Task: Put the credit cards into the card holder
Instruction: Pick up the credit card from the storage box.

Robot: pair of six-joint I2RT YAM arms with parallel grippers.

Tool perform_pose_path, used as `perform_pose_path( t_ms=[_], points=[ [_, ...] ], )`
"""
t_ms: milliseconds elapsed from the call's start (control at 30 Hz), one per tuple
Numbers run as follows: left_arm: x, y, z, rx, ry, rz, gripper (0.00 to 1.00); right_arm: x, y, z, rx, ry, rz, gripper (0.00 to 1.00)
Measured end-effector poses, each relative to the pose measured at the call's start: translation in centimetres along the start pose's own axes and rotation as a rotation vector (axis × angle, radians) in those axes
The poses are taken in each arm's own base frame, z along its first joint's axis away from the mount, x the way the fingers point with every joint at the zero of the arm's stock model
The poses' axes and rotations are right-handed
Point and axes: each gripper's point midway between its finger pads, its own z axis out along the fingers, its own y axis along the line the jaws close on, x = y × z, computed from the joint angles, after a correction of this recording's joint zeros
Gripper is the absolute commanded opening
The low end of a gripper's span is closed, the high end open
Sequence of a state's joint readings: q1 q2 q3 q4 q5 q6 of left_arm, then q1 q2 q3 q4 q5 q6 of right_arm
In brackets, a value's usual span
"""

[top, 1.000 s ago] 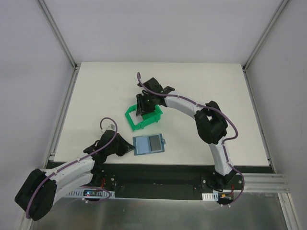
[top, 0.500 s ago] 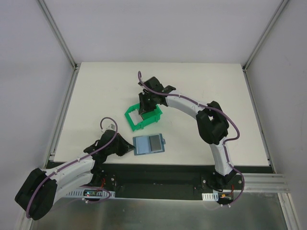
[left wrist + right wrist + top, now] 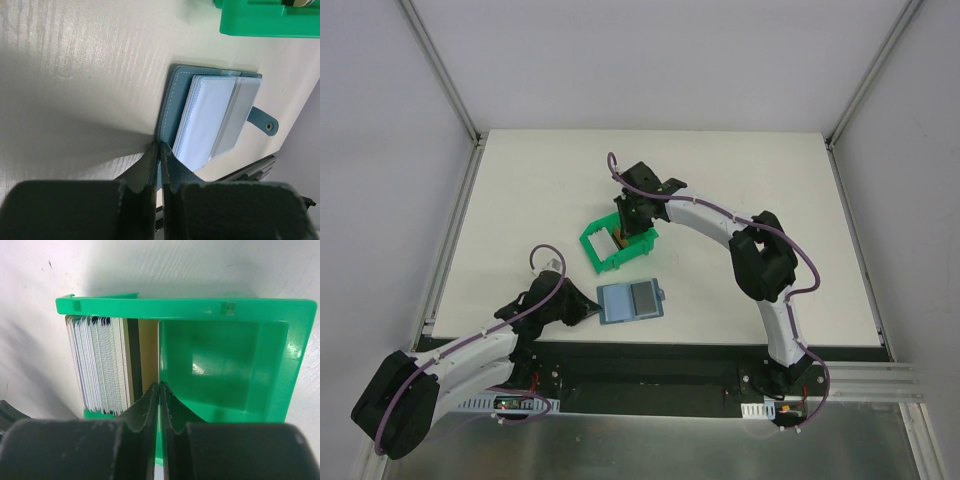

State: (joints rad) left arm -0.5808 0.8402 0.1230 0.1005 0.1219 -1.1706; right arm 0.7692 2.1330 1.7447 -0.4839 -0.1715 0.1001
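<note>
The teal-blue card holder (image 3: pixel 630 301) (image 3: pixel 210 115) lies open near the table's front edge, pale blue pockets up and its snap tab (image 3: pixel 263 121) to the right. My left gripper (image 3: pixel 592 310) (image 3: pixel 160 146) is shut on the holder's left cover edge. Several credit cards (image 3: pixel 97 360) stand on edge in the left part of the green bin (image 3: pixel 200 307): pale grey-white ones, then a dark one (image 3: pixel 133 355), then a tan-gold one (image 3: pixel 148 355). My right gripper (image 3: pixel 623 236) (image 3: pixel 160 386) reaches down into the bin, its jaws shut on the tan-gold card's upper edge.
The green bin (image 3: pixel 596 256) sits mid-table, behind the card holder, and its right part holds nothing. The bin's wall (image 3: pixel 260 22) shows at the top of the left wrist view. Metal frame posts and pale walls stand around the white table (image 3: pixel 770 200).
My right gripper's jaws have come together inside the green bin and shifted slightly right over the cards. The left arm and the card holder have not moved.
</note>
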Motion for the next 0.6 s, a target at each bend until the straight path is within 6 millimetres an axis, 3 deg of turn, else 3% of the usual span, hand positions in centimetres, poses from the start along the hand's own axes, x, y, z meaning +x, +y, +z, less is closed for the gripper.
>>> perform_pose_path(
  t_ms=[367,600],
  points=[
    [0.0,0.0,0.0,-0.001,0.001,0.000,0.00,0.3,-0.1,0.3,0.002,0.009,-0.009,0.15],
    [0.0,0.0,0.1,0.000,0.001,0.000,0.00,0.4,-0.3,1.1,0.008,0.027,-0.013,0.14]
  ],
)
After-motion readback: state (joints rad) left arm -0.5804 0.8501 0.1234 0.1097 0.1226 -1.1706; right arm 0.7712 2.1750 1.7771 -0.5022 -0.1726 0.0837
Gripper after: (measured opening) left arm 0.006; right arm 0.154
